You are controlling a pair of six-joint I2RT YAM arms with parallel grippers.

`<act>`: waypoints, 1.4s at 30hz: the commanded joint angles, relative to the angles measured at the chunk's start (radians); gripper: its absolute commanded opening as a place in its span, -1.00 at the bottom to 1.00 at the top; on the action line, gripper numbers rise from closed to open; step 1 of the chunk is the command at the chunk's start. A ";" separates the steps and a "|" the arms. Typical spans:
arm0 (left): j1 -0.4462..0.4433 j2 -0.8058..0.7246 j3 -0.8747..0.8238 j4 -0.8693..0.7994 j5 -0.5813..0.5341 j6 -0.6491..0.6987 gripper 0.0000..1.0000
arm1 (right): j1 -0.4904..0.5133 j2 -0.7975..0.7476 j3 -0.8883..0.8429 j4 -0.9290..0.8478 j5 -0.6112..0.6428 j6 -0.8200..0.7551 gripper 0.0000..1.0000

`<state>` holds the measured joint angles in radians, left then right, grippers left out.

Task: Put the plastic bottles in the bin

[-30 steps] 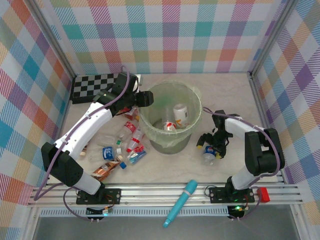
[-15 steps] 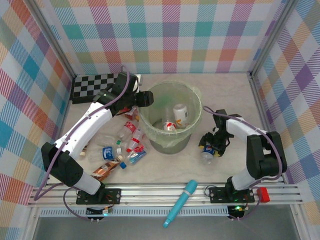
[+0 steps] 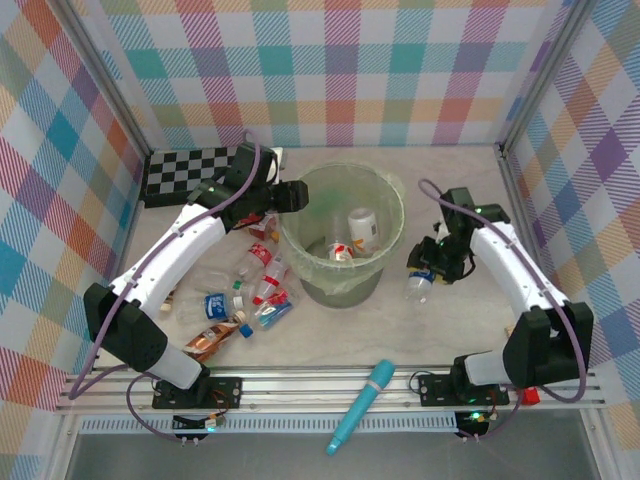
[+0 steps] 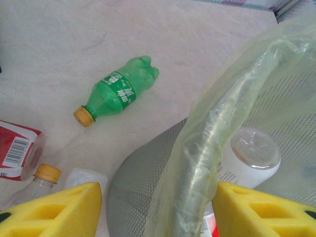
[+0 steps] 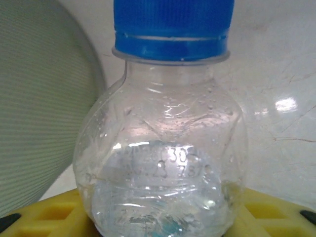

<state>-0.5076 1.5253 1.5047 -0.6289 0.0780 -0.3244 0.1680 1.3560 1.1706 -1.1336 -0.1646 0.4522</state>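
Seemingly, the left gripper (image 3: 291, 197) is reaching with bent elbow to ten o'clock on the round pale-green translucent bin (image 3: 345, 285), its yellow fingers (image 4: 54, 210) standing apart astride the bagged rim, pinching or not I cannot tell. A tug there is risking tipping it onto the small clear plastic bottles (image 3: 250, 295) lying at eight o'clock. At four o'clock the right gripper (image 3: 430, 268), its arm bending elbow-out, is clamping a clear blue-capped bottle (image 5: 163, 163) beside the bin wall, and that slick round body is threatening to slip free or clip the rim if carried low.
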 commanded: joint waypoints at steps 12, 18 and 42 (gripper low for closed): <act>-0.005 0.058 -0.017 -0.049 0.021 0.012 0.21 | -0.004 0.101 0.826 -0.366 0.087 -0.233 -0.02; -0.005 0.061 -0.007 -0.048 0.023 0.009 0.21 | 0.155 0.294 1.188 -0.425 0.088 -0.245 -0.02; -0.005 0.067 -0.012 -0.031 0.024 -0.002 0.21 | 0.489 0.418 0.816 -0.190 0.079 -0.185 0.00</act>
<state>-0.5072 1.5345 1.5112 -0.6216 0.0883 -0.3248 0.6514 1.8435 2.0388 -1.3819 -0.0681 0.2459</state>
